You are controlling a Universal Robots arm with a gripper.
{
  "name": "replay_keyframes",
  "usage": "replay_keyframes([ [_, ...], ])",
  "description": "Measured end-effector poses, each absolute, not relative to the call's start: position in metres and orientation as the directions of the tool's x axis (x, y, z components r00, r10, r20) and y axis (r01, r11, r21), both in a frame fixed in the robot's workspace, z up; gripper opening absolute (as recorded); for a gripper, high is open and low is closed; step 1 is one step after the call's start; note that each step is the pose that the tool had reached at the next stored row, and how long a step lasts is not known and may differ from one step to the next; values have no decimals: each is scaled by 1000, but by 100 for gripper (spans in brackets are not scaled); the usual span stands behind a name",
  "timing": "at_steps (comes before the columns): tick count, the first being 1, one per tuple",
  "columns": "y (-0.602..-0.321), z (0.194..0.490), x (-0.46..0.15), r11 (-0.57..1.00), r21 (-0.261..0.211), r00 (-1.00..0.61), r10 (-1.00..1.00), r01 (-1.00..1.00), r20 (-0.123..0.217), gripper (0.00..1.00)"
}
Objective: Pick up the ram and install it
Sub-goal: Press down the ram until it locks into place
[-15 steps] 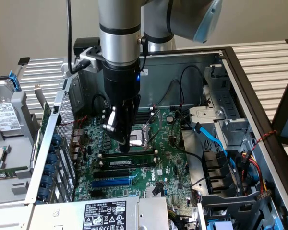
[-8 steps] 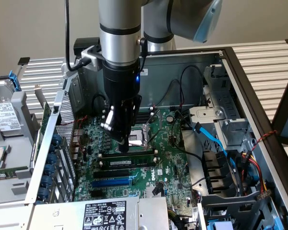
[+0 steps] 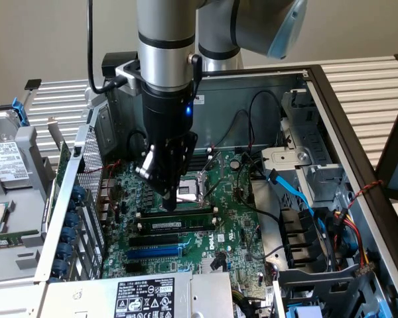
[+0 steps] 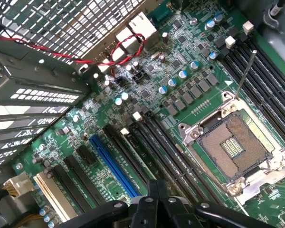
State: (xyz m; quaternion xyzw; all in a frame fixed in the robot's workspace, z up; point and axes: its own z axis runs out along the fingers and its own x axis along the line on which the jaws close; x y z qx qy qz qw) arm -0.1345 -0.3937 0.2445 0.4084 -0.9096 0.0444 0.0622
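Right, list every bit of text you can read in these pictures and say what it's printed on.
"DELL": white logo on the motherboard in the exterior view.
Power supply label: print and marks too small to read.
Hard drive label: unreadable.
Ram sticker: unreadable.
Wrist view board markings: too small to read.

The ram (image 3: 178, 225) sits in a slot on the motherboard (image 3: 232, 218), just beside the processor socket (image 3: 188, 192), inside the computer case (image 3: 331, 132).

Even, soft indoor light; slight glare on the motherboard (image 4: 147, 99), both views mildly blurred
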Motion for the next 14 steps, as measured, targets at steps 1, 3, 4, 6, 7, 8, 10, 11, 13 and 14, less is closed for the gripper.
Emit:
replay_keyframes([
  [1,-394,244,-135,672,-30,-669,-729,-740,149,11],
  [3,-394,244,-135,692,-30,-687,-711,-722,149,11],
  [4,-394,244,-135,701,-30,-697,-701,-712,149,11],
  [6,-394,244,-135,721,-30,-716,-682,-692,149,11],
  [7,-394,244,-135,731,-30,-726,-671,-681,150,11],
  [8,-394,245,-135,741,-30,-736,-660,-671,150,11],
  [10,-394,244,-135,757,-30,-752,-642,-652,150,11],
  [11,-394,245,-135,766,-30,-761,-632,-642,149,11],
  [13,-394,245,-135,780,-31,-775,-615,-625,148,11],
  [14,-394,245,-135,786,-32,-781,-607,-617,147,11],
])
